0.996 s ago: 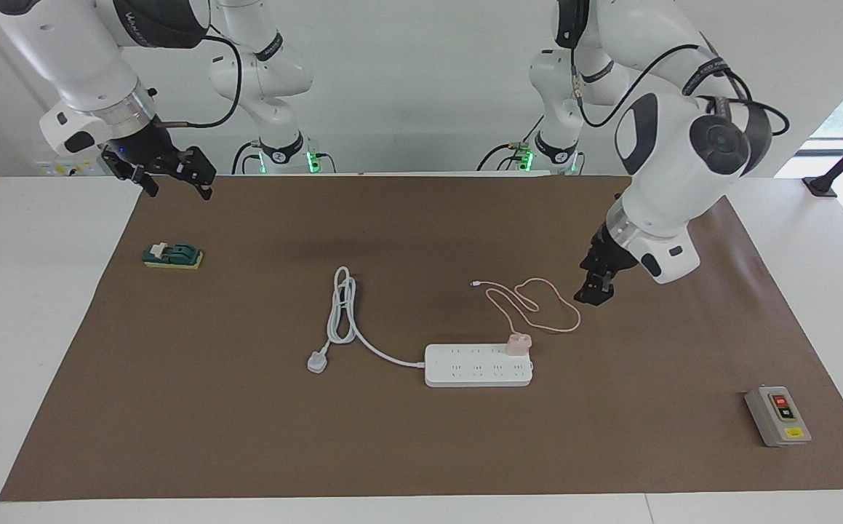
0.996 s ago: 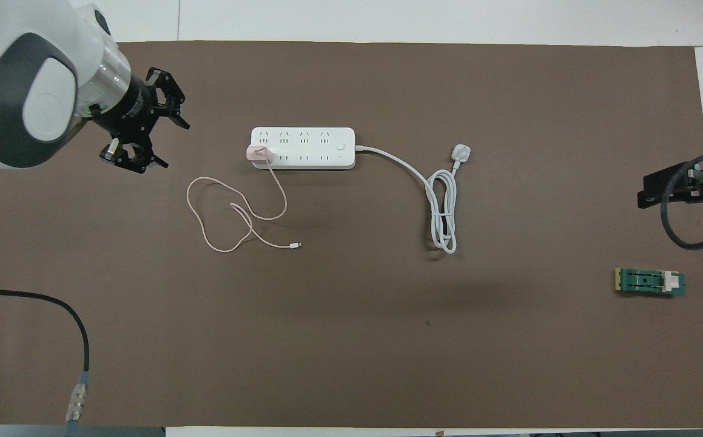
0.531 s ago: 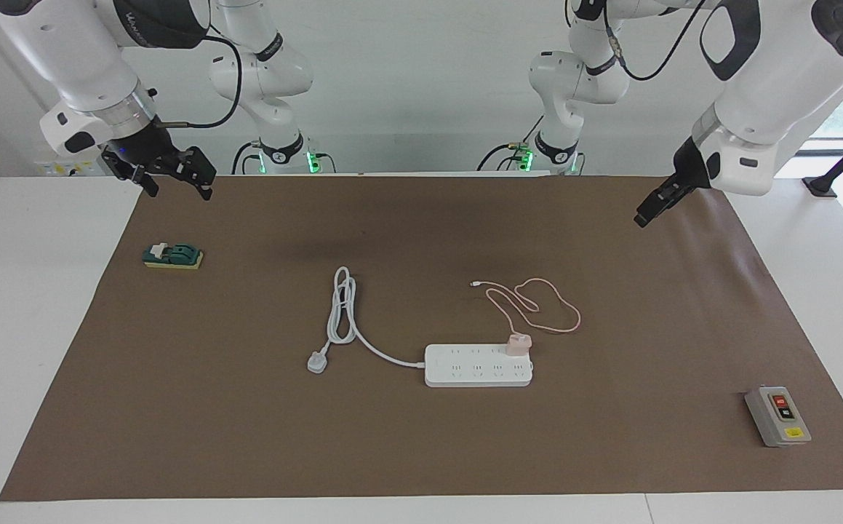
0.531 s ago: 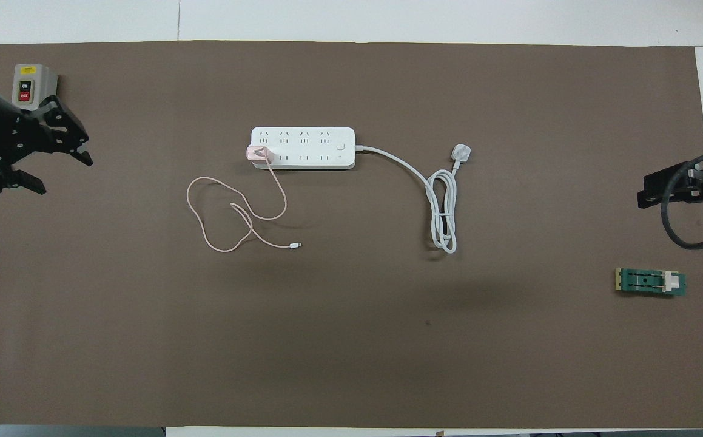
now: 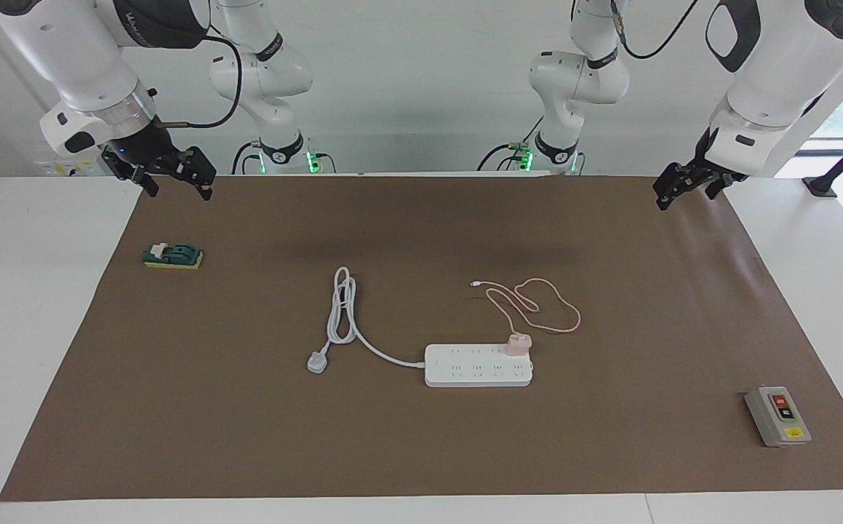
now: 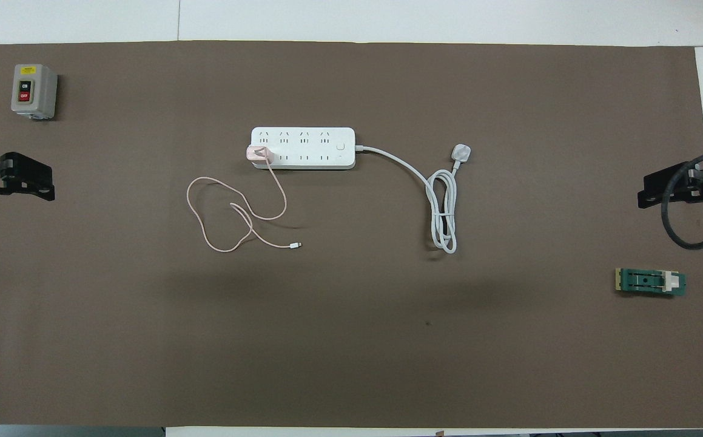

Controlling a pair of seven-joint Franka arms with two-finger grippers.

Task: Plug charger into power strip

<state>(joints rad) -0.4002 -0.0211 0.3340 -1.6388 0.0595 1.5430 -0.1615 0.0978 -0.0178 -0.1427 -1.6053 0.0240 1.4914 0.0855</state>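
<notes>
**Checking the seat of the charger with both arms held clear**

Judging from how things lay, we took the plugging itself to be done. The charger (image 5: 518, 343) stood upright on the power strip (image 5: 478, 365), low and just right of centre in the facing view, at the strip's end away from its thick cord. Its pink cable (image 5: 537, 306) looped loose on the tabletop (image 5: 421, 451) just above it.

The left gripper (image 5: 689, 191) hung at the upper right of that frame, over the mat's edge, jaws spread and holding nothing. The right gripper (image 5: 177, 185) waited at the upper left, jaws likewise spread and empty.

To finish well, we thought it best to keep both arms high and away from the cable loop, since a snag there could tug the cube out of its socket. If the cube sat proud, a straight press down on its top would serve.

We could not see the pins, nor whether the cube sat fully flush. From overhead, only the tips of both grippers showed at the frame's side edges, and which socket held the cube was hard to make out.
</notes>
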